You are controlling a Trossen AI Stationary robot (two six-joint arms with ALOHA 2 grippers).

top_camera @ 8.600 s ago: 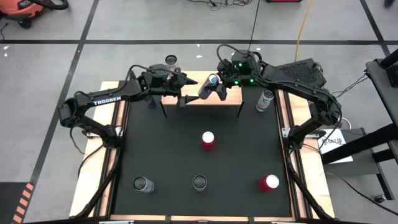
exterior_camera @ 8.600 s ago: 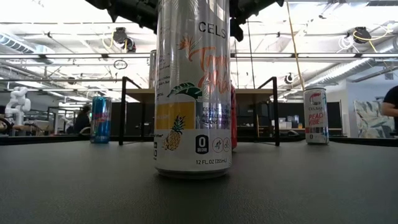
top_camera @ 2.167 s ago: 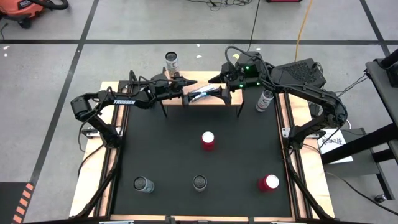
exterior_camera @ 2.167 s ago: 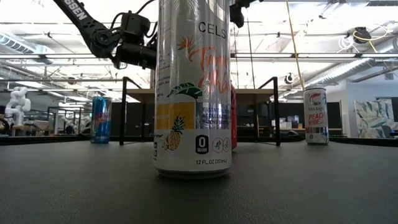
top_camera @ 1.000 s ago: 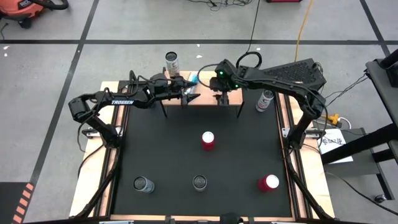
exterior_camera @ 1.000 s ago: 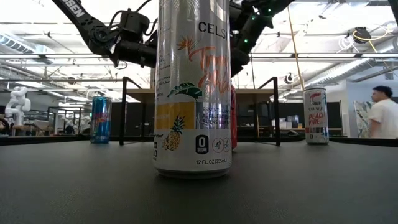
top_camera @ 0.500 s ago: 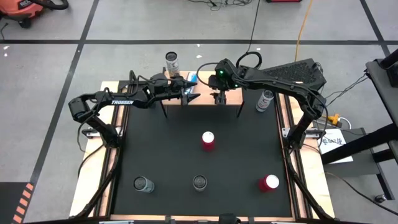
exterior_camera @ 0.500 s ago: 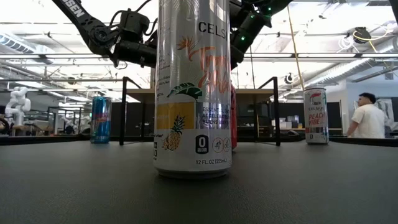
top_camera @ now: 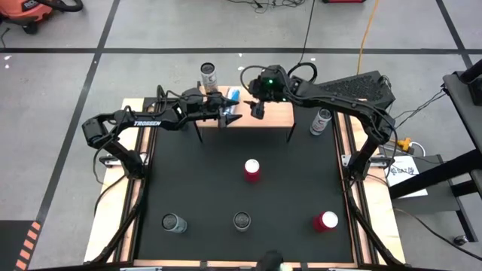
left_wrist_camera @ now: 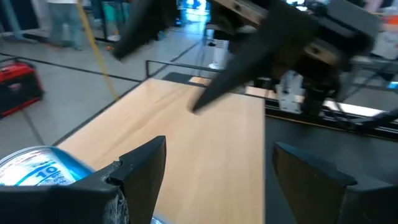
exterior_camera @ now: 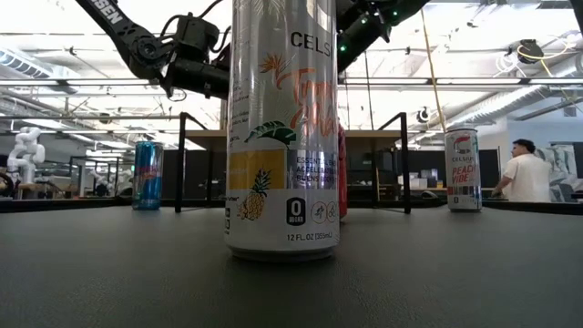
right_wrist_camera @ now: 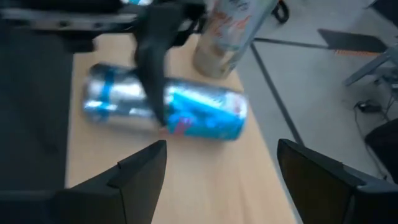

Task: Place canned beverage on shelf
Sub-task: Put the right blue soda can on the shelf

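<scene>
The light-wood shelf (top_camera: 276, 113) stands at the table's far edge. A blue-and-silver can (right_wrist_camera: 168, 111) lies on its side on the shelf's far left part, showing as a blue spot (top_camera: 233, 95) from above. My left gripper (left_wrist_camera: 214, 174) is open and level over the shelf's left end, with the can (left_wrist_camera: 34, 171) outside one finger and bare wood between the fingers. My right gripper (right_wrist_camera: 217, 180) hangs open above the shelf's middle (top_camera: 257, 110), slanting down toward the lying can and clear of it. Another can (top_camera: 208, 75) stands upright at the shelf's far left corner. My left gripper has the outer side of one finger (left_wrist_camera: 134, 165) right beside the lying can's wall (left_wrist_camera: 68, 171). In the right wrist view that finger (right_wrist_camera: 154, 93) crosses in front of the can. Whether they touch, I cannot tell.
On the black mat stand two red cans (top_camera: 251, 168) (top_camera: 325, 220) and two silver ones (top_camera: 174, 223) (top_camera: 242, 220). The latter fills the low view's middle (exterior_camera: 282, 128). A can (top_camera: 321, 120) stands right of the shelf and a blue one (exterior_camera: 148, 175) left of it. A person (exterior_camera: 524, 173) shows in the room.
My right gripper has come down over the shelf and tipped from pointing steeply down to a flatter slant, its fingers swinging toward the table's left edge and the lying can. The can has stayed where it lay.
</scene>
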